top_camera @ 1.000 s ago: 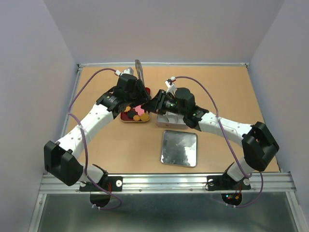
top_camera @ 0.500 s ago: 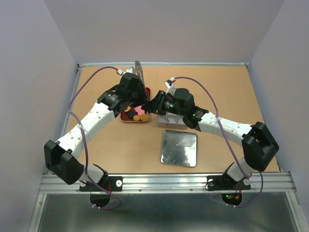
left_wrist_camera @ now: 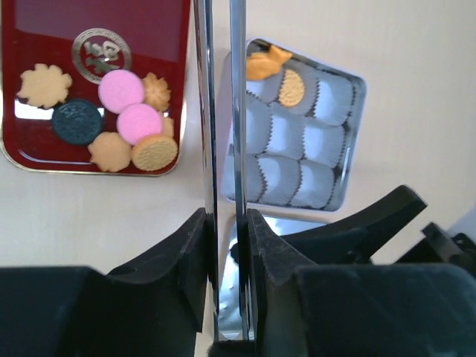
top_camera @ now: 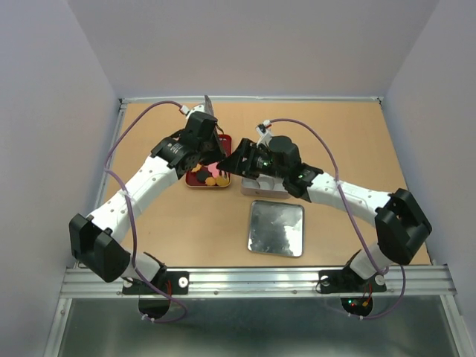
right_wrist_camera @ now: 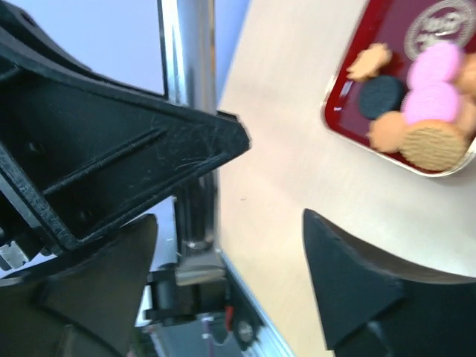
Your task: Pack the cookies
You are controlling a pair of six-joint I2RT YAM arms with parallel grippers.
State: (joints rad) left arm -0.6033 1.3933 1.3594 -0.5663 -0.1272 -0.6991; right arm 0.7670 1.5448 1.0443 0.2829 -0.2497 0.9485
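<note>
Red tray (left_wrist_camera: 44, 22) on the desk (top_camera: 357, 141) holds most of the cookies (left_wrist_camera: 123, 119): pink, dark, tan and orange rounds bunched at one end, some overlapping. Two more orange ones (left_wrist_camera: 291, 87) sit in paper cups in the open tin (left_wrist_camera: 346, 160) just beside the tray, and its lid (top_camera: 275, 227) lies nearer the arm bases. The left gripper (left_wrist_camera: 227, 238) is clamped on metal tongs (left_wrist_camera: 238, 111), whose blades run out of the wrist view, so I cannot tell whether they carry a cookie. The right gripper (right_wrist_camera: 277, 177) hangs near the tray with its fingers apart and empty. Crowding looks like the main risk, since both wrists sit close together over the tray and tin and a careless sweep could knock one arm into the other. The long tongs could twist in the grip, letting a cookie fall on the desk between tray and tin. Because the cookies overlap, the blades may nudge neighbours or pinch two at once, and too hard a squeeze could crack one.
</note>
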